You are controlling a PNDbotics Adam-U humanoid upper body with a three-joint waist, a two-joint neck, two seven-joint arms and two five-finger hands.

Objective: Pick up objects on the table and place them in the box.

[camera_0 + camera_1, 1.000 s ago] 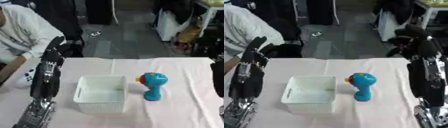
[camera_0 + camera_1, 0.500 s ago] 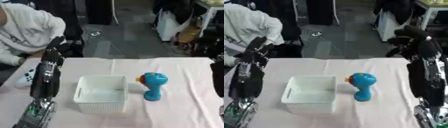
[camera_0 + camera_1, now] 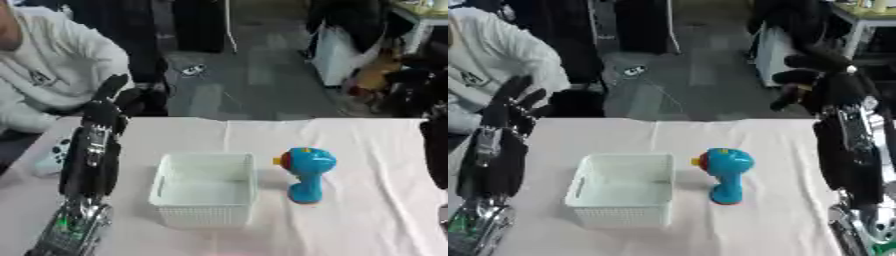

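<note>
The left hand (image 3: 107, 107) is raised at the table's left side, fingers relaxed and spread, holding nothing. The right hand (image 3: 820, 70) is raised at the right side, fingers loosely bent, also empty. Between them, on the white cloth (image 3: 376, 150), stands a white plastic mesh box (image 3: 206, 190). Just beside it, to the right, a smooth blue toy drill (image 3: 304, 172) stands upright.

I'm seeing the box (image 3: 205, 189) sitting mid-desk (image 3: 367, 150), the toy drill (image 3: 304, 172) standing just to its right
</note>
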